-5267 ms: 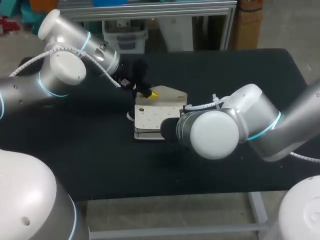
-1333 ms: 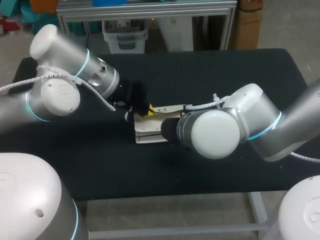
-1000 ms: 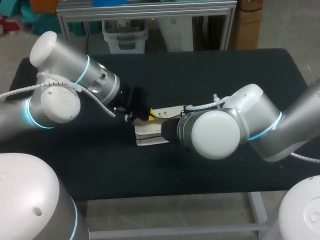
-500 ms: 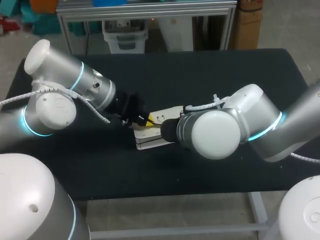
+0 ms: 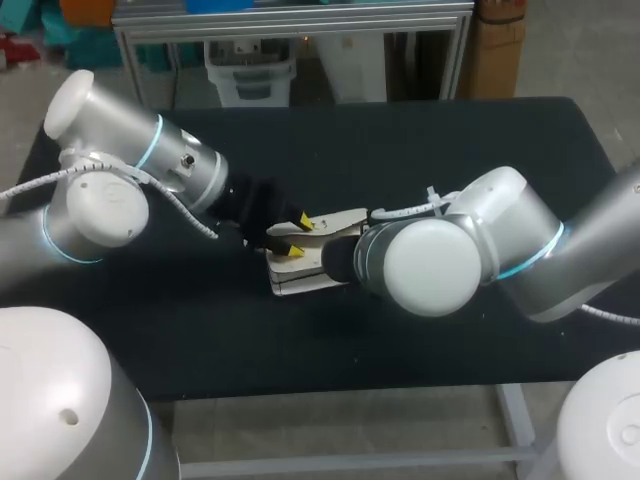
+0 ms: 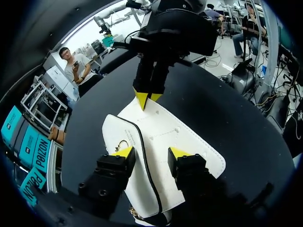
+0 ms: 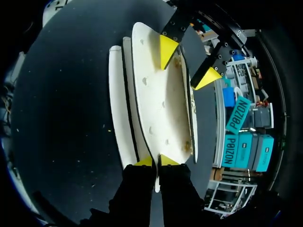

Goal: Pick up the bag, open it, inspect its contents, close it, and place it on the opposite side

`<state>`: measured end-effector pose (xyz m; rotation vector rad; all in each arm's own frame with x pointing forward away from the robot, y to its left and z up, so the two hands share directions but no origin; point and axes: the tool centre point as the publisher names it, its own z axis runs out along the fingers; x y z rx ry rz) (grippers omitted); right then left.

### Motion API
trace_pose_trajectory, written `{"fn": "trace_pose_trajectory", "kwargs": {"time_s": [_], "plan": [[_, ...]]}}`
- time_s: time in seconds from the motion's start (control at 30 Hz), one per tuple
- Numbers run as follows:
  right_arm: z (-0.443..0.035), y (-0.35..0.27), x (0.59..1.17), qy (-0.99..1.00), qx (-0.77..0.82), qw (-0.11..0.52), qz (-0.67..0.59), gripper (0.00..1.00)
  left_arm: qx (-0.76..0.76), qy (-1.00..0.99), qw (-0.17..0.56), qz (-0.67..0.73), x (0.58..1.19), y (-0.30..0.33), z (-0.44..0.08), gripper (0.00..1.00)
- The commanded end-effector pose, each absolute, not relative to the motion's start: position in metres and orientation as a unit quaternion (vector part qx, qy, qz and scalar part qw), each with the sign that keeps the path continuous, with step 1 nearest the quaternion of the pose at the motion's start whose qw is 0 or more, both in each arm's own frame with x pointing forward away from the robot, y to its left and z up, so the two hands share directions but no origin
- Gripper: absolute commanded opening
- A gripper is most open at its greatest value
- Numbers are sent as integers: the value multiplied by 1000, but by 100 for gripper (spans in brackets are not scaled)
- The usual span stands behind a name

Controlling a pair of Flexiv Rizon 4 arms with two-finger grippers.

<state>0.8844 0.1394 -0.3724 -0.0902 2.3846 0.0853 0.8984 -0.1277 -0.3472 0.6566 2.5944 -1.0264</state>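
So the white bag (image 5: 305, 277) is sitting pretty much in the middle of the black table (image 5: 450, 150), about as far from the left edge as from the right, and both arms are crowding in on it. The right arm (image 5: 470, 250) is coming in from the right edge. The right end effector (image 7: 156, 161) is clenched on the bag by its flap (image 7: 163, 104), with both yellow tips pinching the flap's rim from either side and barely any gap between them. It's grasping the flap and holding it lifted a bit off the bag's body, which is lying flat on the table. In the right wrist view the flap is standing up ahead of those fingers, with the flatter layers of the bag lying beside it. The left arm (image 5: 110, 190) is coming in from the left edge, and the left end effector (image 6: 151, 152) is released, fingers spread wide at the opposite end of the bag. From the left wrist view its two yellow tips are hovering over the white top face, one on each side of the black seam (image 6: 142, 161) running along it. A small gold ring (image 6: 122, 143) is peeking out just ahead of one tip. In the right wrist view one of those left tips is sitting right against the flap while the other is hanging clear of it, so nothing is getting squeezed there. The two end effectors are facing each other across the bag, near but apart.
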Motion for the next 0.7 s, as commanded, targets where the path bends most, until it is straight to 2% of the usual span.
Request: {"fn": "trace_pose_trajectory", "kwargs": {"time_s": [0.03,0.07,0.17,0.37,0.47,0.53,0.7], "plan": [[-376,135,884,847,-34,528,52,0,214,895,140,-365,908,-125,-338,34],[-376,135,884,847,-34,528,52,0,208,896,143,-366,910,-126,-337,27],[-376,135,884,847,-34,528,52,0,198,898,152,-361,916,-131,-334,18],[-376,135,884,847,-34,528,52,0,187,905,166,-343,926,-137,-340,18],[-376,135,884,847,-34,528,52,0,179,908,173,-337,930,-137,-342,13],[-376,135,884,847,-34,528,52,0,175,909,171,-338,932,-137,-343,0],[-376,135,884,847,-34,528,52,0,206,906,137,-343,925,-133,-345,0]]}}
